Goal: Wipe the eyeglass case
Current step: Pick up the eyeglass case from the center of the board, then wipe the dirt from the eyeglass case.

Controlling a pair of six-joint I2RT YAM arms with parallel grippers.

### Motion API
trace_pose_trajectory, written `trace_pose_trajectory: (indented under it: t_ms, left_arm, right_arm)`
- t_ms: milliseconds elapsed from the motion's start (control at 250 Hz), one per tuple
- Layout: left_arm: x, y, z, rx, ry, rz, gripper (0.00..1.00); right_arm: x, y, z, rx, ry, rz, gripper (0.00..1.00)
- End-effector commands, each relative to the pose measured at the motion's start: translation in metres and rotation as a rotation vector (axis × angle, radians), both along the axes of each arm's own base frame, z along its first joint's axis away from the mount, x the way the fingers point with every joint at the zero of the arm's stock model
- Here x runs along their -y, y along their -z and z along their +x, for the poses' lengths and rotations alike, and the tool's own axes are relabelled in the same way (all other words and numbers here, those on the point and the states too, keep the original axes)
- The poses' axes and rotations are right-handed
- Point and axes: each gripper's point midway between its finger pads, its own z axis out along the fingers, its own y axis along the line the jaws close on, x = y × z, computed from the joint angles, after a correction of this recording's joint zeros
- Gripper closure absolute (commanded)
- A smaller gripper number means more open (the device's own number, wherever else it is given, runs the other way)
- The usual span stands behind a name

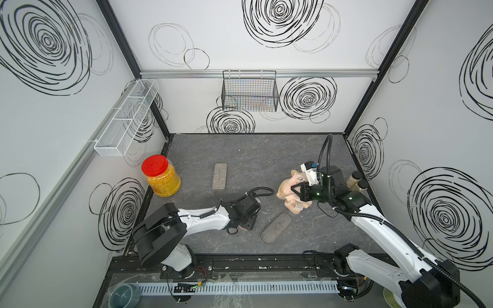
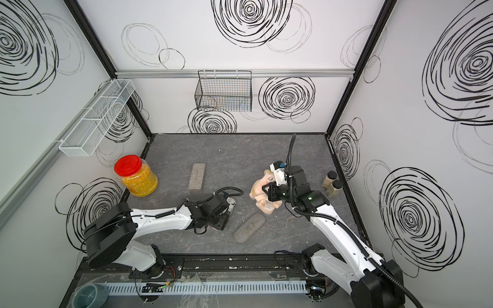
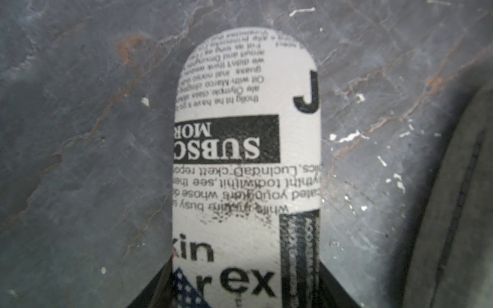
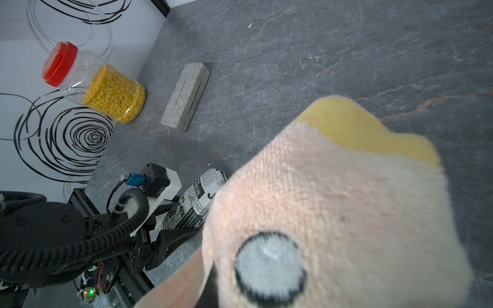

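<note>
A newspaper-print eyeglass case (image 3: 245, 149) lies low over the dark table, and my left gripper (image 3: 245, 293) is shut on its near end, one black jaw on each side. The right wrist view shows the same case (image 4: 205, 192) sticking out of the left gripper (image 4: 173, 222). In both top views the left wrist and its camera (image 1: 246, 212) hide most of the case. My right gripper (image 1: 294, 188) is shut on a peach plush toy held above the table to the right. That toy (image 4: 333, 200) fills much of the right wrist view and covers the jaws.
A grey oval felt case (image 1: 276, 227) lies just right of the left gripper, and a grey rectangular case (image 1: 219, 176) lies farther back. A red-lidded jar (image 1: 161, 177) stands at the left wall. Two small bottles (image 1: 356, 180) stand at the right wall. Wire baskets (image 1: 249, 92) hang on the walls.
</note>
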Motion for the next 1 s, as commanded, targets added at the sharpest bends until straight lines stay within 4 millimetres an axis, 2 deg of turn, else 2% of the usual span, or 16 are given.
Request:
trace_pose_trajectory:
  t_ms: [0,300,412,527,751,903,995]
  left_arm:
    - [0.012,-0.025,0.006,0.081,0.037,-0.093,0.40]
    - [0.041,-0.074,0.000,0.206,0.161,-0.377,0.39]
    - [0.050,-0.088,-0.004,0.254,0.209,-0.457,0.39]
    - [0.054,-0.092,-0.010,0.292,0.259,-0.453,0.39]
    - [0.064,-0.110,-0.012,0.331,0.298,-0.502,0.39]
    - [0.065,-0.117,-0.008,0.355,0.287,-0.508,0.39]
    - [0.065,-0.121,-0.005,0.372,0.269,-0.515,0.39]
  right_arm:
    - [-0.006,-0.009,0.002,0.023,-0.003,0.048,1.00]
    - [-0.021,-0.031,0.010,0.044,0.001,0.112,1.00]
    - [-0.035,-0.046,0.019,0.071,-0.013,0.123,1.00]
    - [-0.058,-0.055,0.027,0.085,-0.057,0.124,1.00]
    - [-0.107,-0.031,0.022,0.014,-0.184,0.073,1.00]
    - [-0.120,-0.004,0.011,-0.078,-0.215,0.030,1.00]
    - [-0.129,0.011,-0.006,-0.120,-0.286,0.032,1.00]
